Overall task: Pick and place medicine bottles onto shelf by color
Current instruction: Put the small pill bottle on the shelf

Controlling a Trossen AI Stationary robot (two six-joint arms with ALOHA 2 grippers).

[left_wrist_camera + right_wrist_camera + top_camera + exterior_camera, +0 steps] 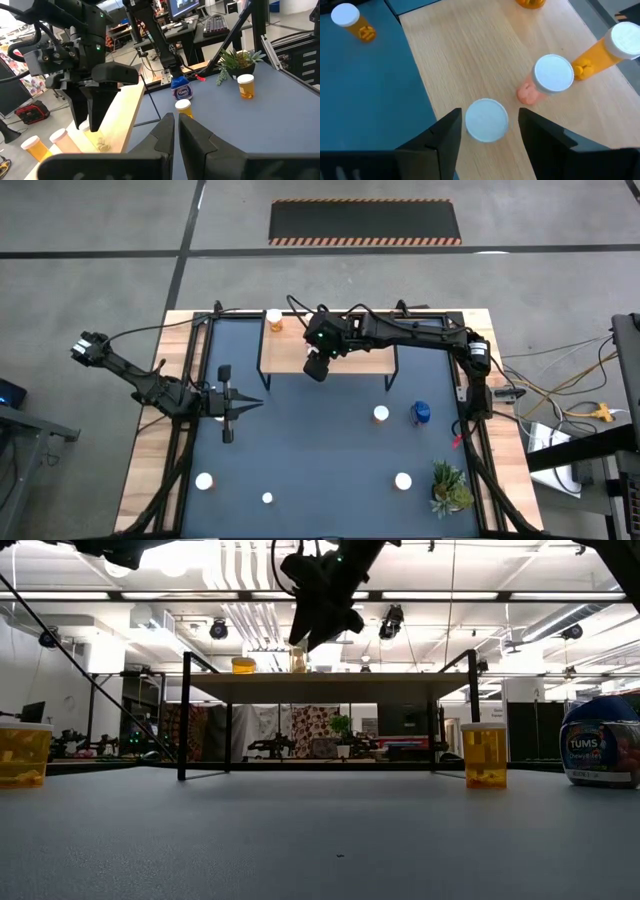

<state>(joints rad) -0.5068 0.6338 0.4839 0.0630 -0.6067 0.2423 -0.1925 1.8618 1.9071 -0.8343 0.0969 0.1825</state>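
Note:
My right gripper point(489, 116) is open and points down over the near part of the light wooden shelf point(360, 362). Its fingers stand on either side of a white-capped bottle point(486, 119) that rests upright on the board, with a narrow gap on each side. A pink-bodied bottle point(552, 75) and an orange one point(615, 47) stand close behind it on the shelf. Another orange bottle point(274, 318) sits at the shelf's far left corner. My left gripper point(250, 405) is shut and waits above the mat's left part, pointing right.
On the dark blue mat stand an orange bottle point(381, 414), the blue bottle point(421, 413), two white-capped bottles point(403, 480) point(204, 480) and a small one point(267, 498). A green plant point(450, 488) stands at the near right corner. The shelf's black legs point(184, 715) rise from the mat.

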